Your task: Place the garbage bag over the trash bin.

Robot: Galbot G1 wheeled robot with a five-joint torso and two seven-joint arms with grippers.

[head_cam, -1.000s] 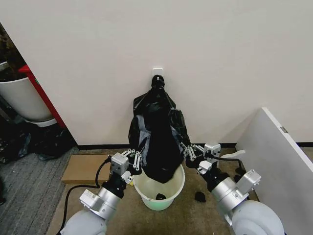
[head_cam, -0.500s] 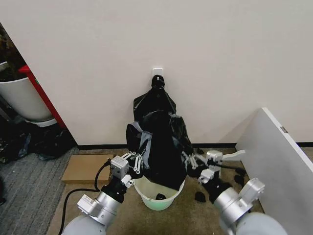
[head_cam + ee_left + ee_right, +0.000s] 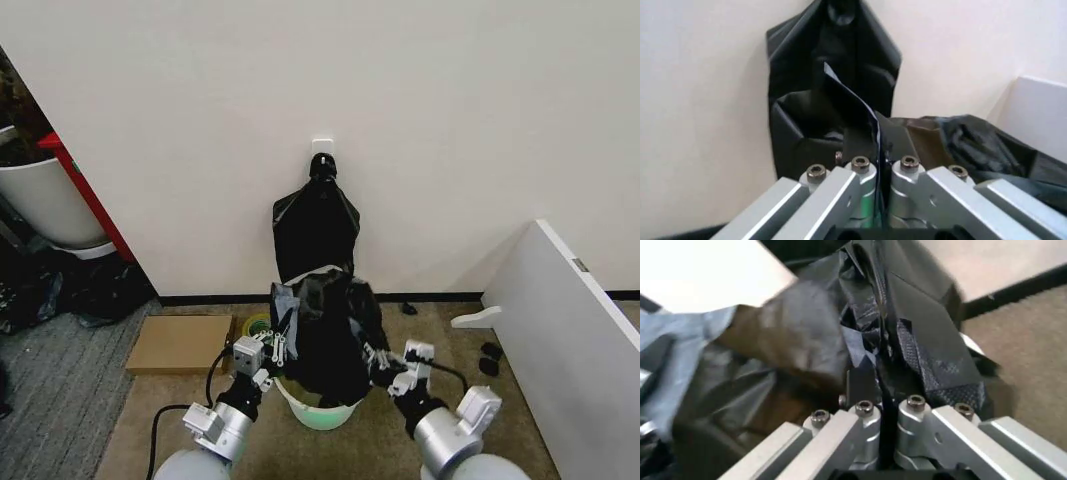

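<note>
1. Head view, lower centre: garbage bag hangs long-axis vertical, bottom dipping into trash bin.
2. Left gripper clenched on bag's left edge.
3. Right gripper clenched on right edge.

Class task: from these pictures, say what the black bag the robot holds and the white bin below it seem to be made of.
The glossy, crinkly black garbage bag: likely thin plastic film; it creases and shines. The round cream-white trash bin: probably smooth rigid plastic, judging by its rolled rim.
</note>
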